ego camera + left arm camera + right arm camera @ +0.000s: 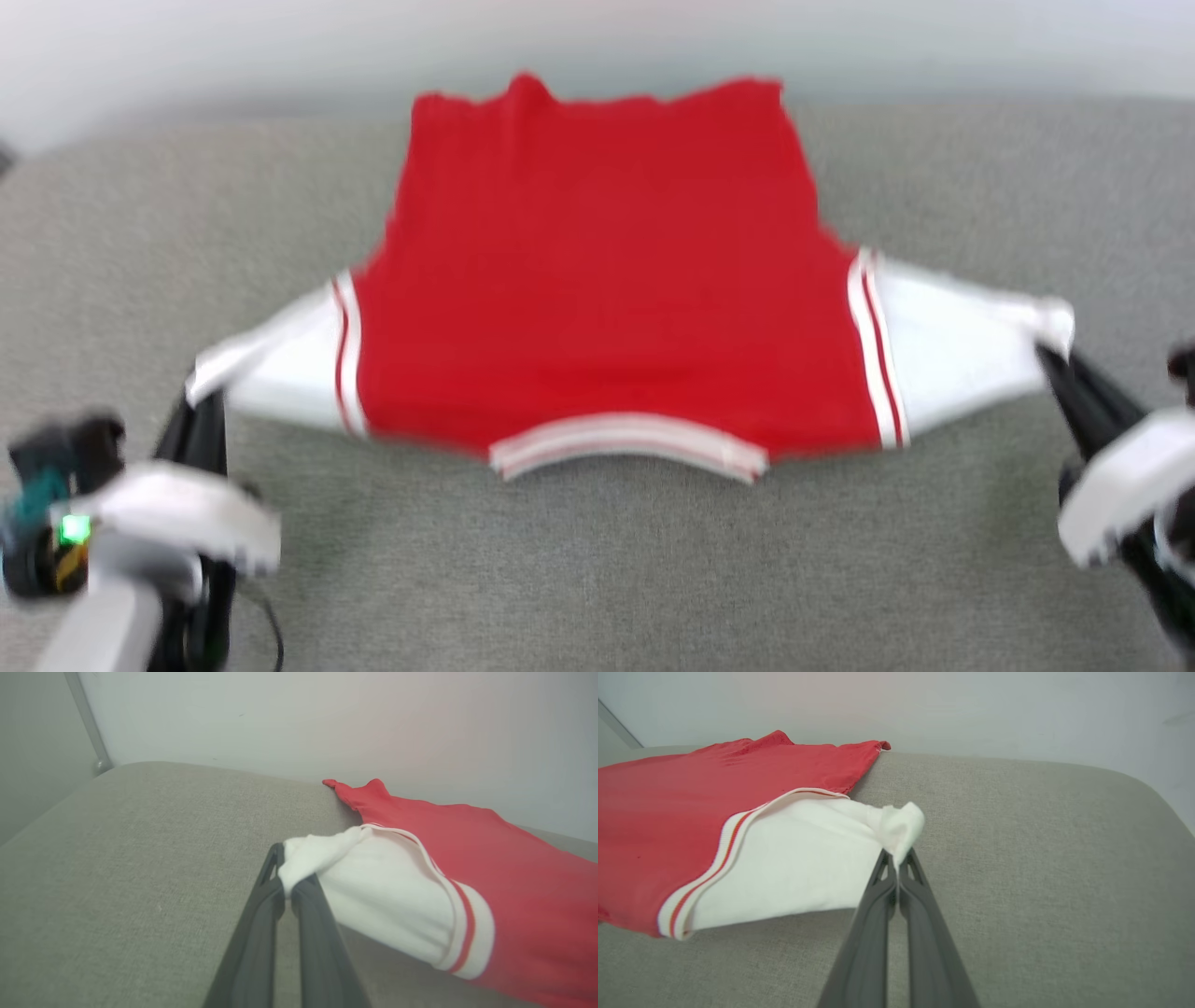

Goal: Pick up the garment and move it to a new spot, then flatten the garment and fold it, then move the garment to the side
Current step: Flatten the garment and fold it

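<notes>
The grey upholstered surface fills most of the head view, with a pale wall along the top. The garment lies spread at centre, plain red side up, striped collar toward the bottom, white sleeves pulled outward. At lower left the left gripper has its jaws pinched on one sleeve tip; at right the right gripper clamps the other

Bare grey cushion flanks the garment; a wall rises just behind.
</notes>
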You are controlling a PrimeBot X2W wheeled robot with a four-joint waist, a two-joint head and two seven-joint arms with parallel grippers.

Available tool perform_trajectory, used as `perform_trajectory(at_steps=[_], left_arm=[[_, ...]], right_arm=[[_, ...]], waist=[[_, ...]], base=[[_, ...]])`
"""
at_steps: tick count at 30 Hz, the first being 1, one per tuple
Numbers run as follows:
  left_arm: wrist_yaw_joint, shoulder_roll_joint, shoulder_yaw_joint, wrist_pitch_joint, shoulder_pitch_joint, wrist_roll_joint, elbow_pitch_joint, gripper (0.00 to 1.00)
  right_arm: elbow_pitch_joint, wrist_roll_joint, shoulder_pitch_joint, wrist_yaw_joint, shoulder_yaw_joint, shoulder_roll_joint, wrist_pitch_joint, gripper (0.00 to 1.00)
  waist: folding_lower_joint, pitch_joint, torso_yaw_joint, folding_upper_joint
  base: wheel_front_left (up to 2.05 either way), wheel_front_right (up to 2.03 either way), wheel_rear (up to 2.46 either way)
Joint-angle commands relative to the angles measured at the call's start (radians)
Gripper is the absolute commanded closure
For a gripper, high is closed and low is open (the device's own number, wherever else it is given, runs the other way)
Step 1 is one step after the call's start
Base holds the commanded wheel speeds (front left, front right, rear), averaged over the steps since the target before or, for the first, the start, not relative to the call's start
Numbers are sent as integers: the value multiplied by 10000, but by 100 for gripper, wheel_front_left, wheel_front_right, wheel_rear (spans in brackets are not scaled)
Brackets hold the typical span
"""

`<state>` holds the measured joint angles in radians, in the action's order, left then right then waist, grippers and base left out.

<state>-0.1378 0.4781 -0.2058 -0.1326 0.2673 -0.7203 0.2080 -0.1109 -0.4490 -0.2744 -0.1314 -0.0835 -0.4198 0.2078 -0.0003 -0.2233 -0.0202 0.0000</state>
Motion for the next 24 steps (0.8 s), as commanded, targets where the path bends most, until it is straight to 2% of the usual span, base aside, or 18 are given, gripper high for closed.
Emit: perform_trajectory(at_steps=[1, 3, 9, 13, 17, 19, 20, 24], left_arm=[[-222, 96, 105, 13, -703, -39, -336, 100], [-526, 151, 105, 164, -1632, -93, -805, 100], [-1180, 326, -139, 771, -4028, -134, -1845, 100], [-1422, 304, -323, 1019, -5079, -219, -2096, 100], [-1454, 142, -533, 1095, -5512, -282, -1973, 100], [-1356, 4, -702, 1076, -5483, -282, -1809, 100], [-1297, -15, -799, 1045, -5411, -198, -1712, 100], [-1094, -302, -922, 797, -5169, -279, -1444, 100]], right_arm=[[379, 42, 720, 15, 366, 142, 159, 100], [883, 259, 1766, 15, 805, 292, 452, 100], [2059, 544, 4546, 15, 1765, 1340, 1275, 100], [2367, 596, 6001, 14, 1986, 2150, 1734, 100], [2263, 787, 6813, 11, 1950, 2618, 2113, 100], [2135, 800, 6918, 11, 1818, 2781, 2130, 36], [2014, 728, 6933, 11, 1747, 2842, 2244, 0], [1842, 638, 6426, 9, 1497, 2714, 2340, 0]], waist=[[3, 865, 121, 0], [3, 1166, 190, 0], [3, 1893, 353, 0], [3, 2186, 456, 0], [3, 2271, 499, 0], [3, 2285, 523, 0], [3, 2286, 528, 0], [3, 2242, 523, 0]], base=[[0, 0, 0], [0, 0, 0], [0, 0, 0], [0, 0, 0], [0, 0, 0], [0, 0, 0], [0, 0, 0], [0, 0, 0]])
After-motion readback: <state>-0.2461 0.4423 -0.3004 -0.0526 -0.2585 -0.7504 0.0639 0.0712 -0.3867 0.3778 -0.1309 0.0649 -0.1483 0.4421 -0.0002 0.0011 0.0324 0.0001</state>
